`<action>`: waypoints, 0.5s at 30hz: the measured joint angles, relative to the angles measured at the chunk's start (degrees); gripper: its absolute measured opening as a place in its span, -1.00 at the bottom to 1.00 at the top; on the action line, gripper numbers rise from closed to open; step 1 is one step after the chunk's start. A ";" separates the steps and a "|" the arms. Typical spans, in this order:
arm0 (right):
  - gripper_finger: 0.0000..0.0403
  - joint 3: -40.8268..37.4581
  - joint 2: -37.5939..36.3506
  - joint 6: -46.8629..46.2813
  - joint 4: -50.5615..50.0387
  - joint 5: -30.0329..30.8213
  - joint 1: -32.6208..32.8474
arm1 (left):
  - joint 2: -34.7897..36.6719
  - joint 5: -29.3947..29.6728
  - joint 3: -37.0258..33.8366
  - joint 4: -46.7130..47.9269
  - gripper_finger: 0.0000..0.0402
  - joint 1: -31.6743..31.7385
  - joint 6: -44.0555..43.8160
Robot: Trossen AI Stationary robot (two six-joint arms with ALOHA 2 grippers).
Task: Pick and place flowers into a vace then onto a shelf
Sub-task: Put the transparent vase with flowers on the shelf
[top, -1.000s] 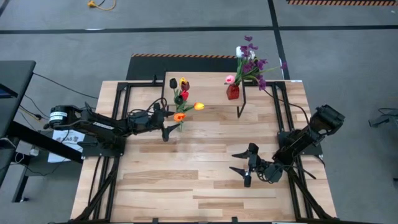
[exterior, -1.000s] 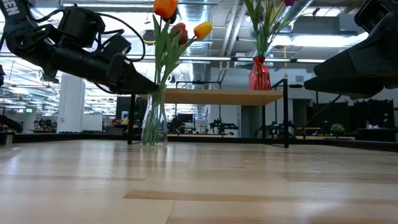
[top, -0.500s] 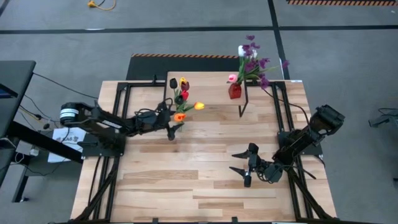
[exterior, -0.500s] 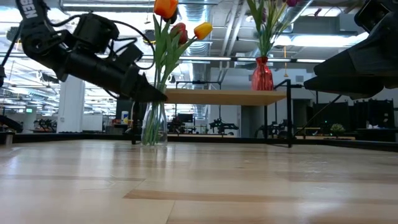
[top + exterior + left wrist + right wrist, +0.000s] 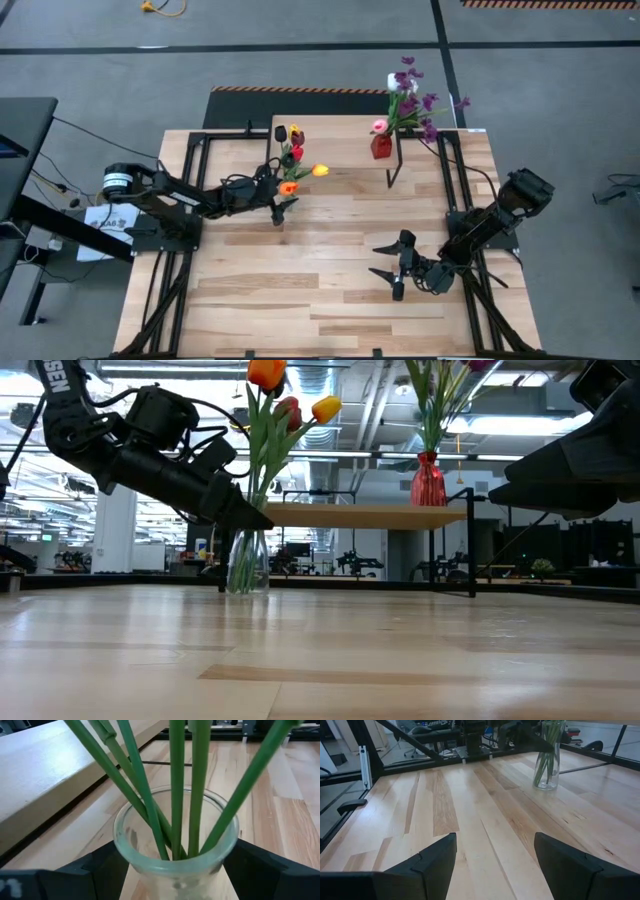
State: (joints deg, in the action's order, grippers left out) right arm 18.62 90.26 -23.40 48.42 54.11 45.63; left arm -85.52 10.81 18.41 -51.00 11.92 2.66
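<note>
A clear glass vase (image 5: 246,565) stands on its base on the table just in front of the shelf. It holds tulips (image 5: 295,160) in orange, yellow, red and dark. My left gripper (image 5: 175,867) reaches in from the table's left, open, with a finger on each side of the vase's neck (image 5: 175,870). The shelf (image 5: 330,135) is a small light-wood board on black legs at the far edge. It carries a red vase (image 5: 381,148) with purple sprigs (image 5: 410,95) and a pink tulip. My right gripper (image 5: 392,270) waits open, low over the table's right part. My left gripper's fingers (image 5: 107,865) stand close against both sides of the clear vase's neck, just below the rim (image 5: 150,857); I cannot tell whether they touch the glass. They come level from the table's left. The vase stands upright on the table.
The shelf's board (image 5: 350,515) and its black legs (image 5: 222,550) stand right behind the clear vase and the left gripper (image 5: 250,520). Bare wood tabletop (image 5: 300,290) spreads between the two arms. Black frame rails run along the table's left and right sides.
My left gripper has moved toward the table's right, and its fingers have come down around the clear vase's neck. The clear vase and tulips have stayed in place. The shelf with the red vase has slid a little toward the table's right.
</note>
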 joint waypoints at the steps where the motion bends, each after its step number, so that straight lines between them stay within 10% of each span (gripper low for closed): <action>1: 0.29 -0.01 0.00 0.00 0.00 0.00 0.00 | 0.00 0.00 0.00 -0.01 0.42 0.00 -0.02; 15: 0.29 -0.01 0.00 0.00 0.00 0.00 0.00 | 0.02 0.15 0.00 -0.10 0.42 -0.28 -2.03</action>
State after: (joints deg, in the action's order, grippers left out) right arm 18.61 90.26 -23.40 48.42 54.11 45.63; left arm -85.49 10.96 18.41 -51.09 11.65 0.62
